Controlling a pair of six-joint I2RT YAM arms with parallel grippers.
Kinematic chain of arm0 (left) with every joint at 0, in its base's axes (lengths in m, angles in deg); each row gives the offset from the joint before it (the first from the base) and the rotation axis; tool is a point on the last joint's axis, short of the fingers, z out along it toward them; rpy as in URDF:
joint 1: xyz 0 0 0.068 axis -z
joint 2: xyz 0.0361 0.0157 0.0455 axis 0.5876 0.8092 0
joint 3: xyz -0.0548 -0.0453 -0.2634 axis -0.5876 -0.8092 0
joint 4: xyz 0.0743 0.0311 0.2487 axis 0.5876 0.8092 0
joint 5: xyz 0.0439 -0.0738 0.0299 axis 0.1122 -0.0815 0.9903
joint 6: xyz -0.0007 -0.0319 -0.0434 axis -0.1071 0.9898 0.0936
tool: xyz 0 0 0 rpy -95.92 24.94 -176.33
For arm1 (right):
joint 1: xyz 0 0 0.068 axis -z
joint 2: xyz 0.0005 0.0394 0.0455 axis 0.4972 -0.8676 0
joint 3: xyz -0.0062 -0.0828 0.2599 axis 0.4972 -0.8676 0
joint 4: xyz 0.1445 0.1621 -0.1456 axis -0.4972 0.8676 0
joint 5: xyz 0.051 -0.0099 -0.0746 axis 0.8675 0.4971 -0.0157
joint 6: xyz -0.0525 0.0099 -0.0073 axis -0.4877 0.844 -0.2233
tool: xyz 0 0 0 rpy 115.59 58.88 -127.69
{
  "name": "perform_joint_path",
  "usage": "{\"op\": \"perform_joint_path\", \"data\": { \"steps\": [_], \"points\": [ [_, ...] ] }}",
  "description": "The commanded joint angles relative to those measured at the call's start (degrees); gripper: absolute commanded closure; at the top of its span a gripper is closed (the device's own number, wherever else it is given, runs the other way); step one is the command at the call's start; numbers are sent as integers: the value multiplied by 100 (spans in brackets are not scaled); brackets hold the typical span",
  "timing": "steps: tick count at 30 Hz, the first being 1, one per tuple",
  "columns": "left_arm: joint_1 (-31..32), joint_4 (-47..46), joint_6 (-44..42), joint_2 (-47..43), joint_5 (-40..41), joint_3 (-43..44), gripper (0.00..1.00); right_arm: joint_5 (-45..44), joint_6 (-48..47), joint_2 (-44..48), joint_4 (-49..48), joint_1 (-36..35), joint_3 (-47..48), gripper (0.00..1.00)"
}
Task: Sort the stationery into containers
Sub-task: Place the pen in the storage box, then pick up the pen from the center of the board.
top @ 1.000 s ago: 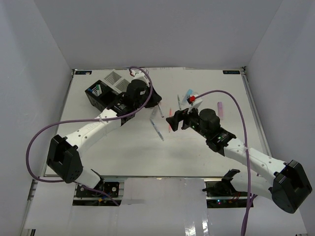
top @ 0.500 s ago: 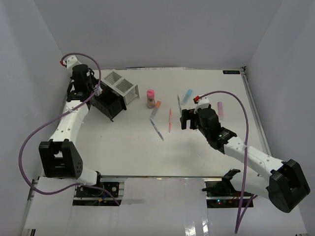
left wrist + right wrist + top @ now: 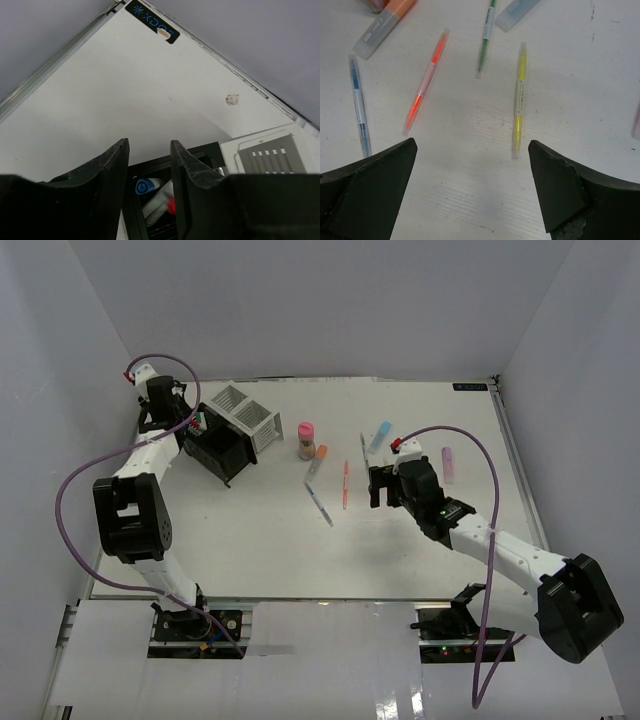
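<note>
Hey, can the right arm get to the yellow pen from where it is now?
Probably yes. The right gripper hangs open over the yellow pen, which lies flat on the table, apart from the green pen and red pen, nothing covering it.

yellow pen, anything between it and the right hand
Nothing visible does. The yellow pen lies bare on the table, in line with the gap of the open right hand. The green pen and red pen lie apart from it, off to one side.
</note>
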State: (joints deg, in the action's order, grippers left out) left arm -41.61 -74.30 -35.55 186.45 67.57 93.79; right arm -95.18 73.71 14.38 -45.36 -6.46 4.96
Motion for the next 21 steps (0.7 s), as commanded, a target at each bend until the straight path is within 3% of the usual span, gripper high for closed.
{"op": "perform_joint_path", "data": {
  "steps": [1,3,8,10,17,21],
  "points": [
    [-17,-317,16,-378,-347,-32,50,-186,-37,-185,-3,67,68,0],
    [-17,-195,86,-510,-454,-102,39,-248,77,-395,76,129,156,0],
    [-17,577,244,-1132,-962,-181,12,-318,314,-922,322,357,349,11],
    [-8,963,297,-1318,-1226,-208,6,-327,350,-1239,340,410,472,14],
    [9,1827,341,-2179,-3079,-558,2,-318,403,-2223,542,481,859,26],
    [403,1853,253,-2689,-3442,-1208,2,-371,385,-2601,551,507,1061,32]
  ]
}}
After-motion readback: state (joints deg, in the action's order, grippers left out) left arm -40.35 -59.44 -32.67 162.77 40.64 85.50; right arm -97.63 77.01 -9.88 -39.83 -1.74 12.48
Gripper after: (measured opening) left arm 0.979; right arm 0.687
